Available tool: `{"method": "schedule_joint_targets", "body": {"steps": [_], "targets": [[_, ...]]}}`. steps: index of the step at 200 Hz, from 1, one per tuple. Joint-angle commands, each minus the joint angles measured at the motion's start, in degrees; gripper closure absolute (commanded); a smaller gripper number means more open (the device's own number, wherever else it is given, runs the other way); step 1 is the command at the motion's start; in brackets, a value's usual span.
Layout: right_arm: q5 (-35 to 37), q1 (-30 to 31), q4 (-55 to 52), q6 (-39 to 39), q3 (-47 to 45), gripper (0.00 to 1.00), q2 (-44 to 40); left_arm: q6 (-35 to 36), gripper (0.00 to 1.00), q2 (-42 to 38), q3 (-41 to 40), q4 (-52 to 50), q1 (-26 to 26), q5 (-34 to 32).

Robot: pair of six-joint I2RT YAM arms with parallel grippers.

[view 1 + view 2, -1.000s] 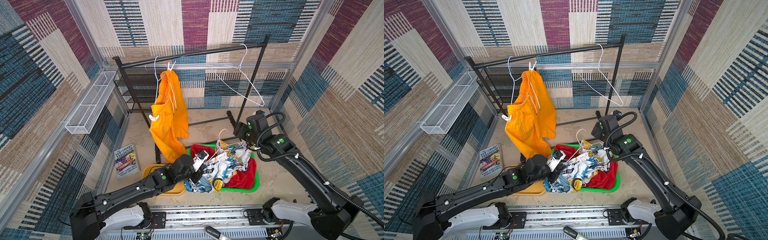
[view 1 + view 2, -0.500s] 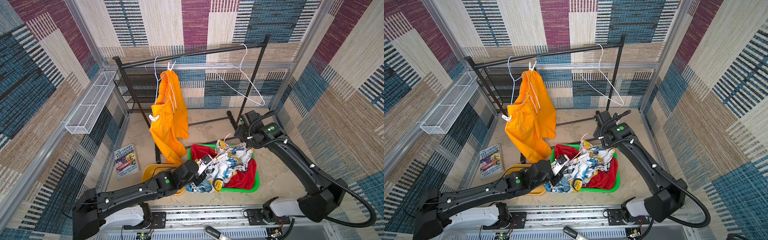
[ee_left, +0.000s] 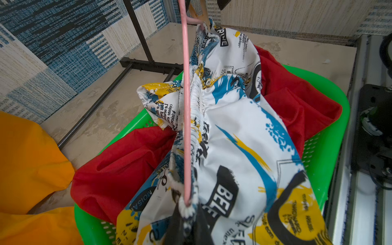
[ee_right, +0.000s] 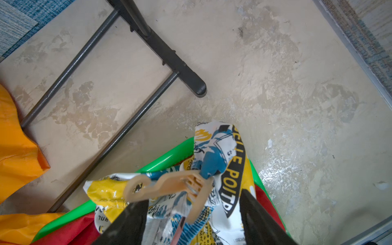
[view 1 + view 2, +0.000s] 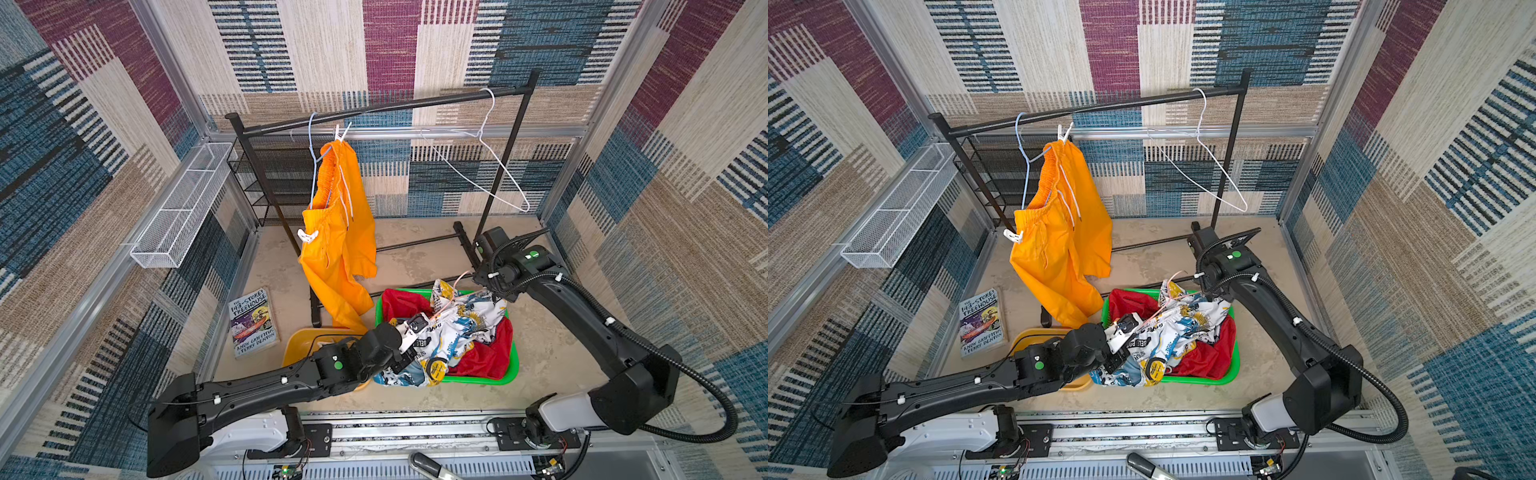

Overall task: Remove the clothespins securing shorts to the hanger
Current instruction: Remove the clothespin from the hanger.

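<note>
Running along the left wall was a long white wire-mesh tray (image 5: 178,208), and below it a glossy paperback (image 5: 253,322) lay flat on the mottled beige floor (image 5: 415,257). Next came the black tubular rack (image 5: 374,104), where a thin blue wire hanger (image 5: 312,141) carried the orange shorts (image 5: 340,249). They were smooth and slick, drooping in long folds from a ruffled elastic waist. One white clothespin (image 5: 341,132) pinched the waist at the top of the hanger; a second white clothespin (image 5: 307,237) gripped its lower end. A rounded yellow tub (image 5: 300,345) sat by the hem, partly under the left arm.

The left gripper (image 3: 187,224) was clenched on the gathered waistband of the printed shorts (image 3: 239,131), white cloth splashed with blue, yellow and black lettering, right where the pink wire hanger (image 3: 186,106) ended. That pair lay heaped over the crumpled red shorts (image 3: 127,165) in a perforated green plastic basket (image 3: 322,152).

At the far end of the waistband a tan plastic clothespin (image 4: 169,186), flat-sided with a ring at its tail, bit the cloth. The right gripper (image 4: 191,201) hung over it released, its black fingers (image 4: 131,220) well apart on either side of the peg. Farther right, a bare white wire hanger (image 5: 481,134) dangled from the rack.
</note>
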Motion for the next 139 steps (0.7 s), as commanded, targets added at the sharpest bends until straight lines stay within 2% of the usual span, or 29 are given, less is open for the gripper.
{"method": "schedule_joint_targets", "body": {"steps": [1, 139], "targets": [[1.68, -0.6, 0.04, 1.31, 0.1, 0.32, 0.03, 1.39, 1.0, -0.55, -0.16, 2.03, -0.32, -1.27], [4.39, -1.31, 0.69, 1.12, 1.59, 0.51, -0.07, 1.22, 1.0, 0.44, -0.17, 1.95, -0.78, -1.22]]}}
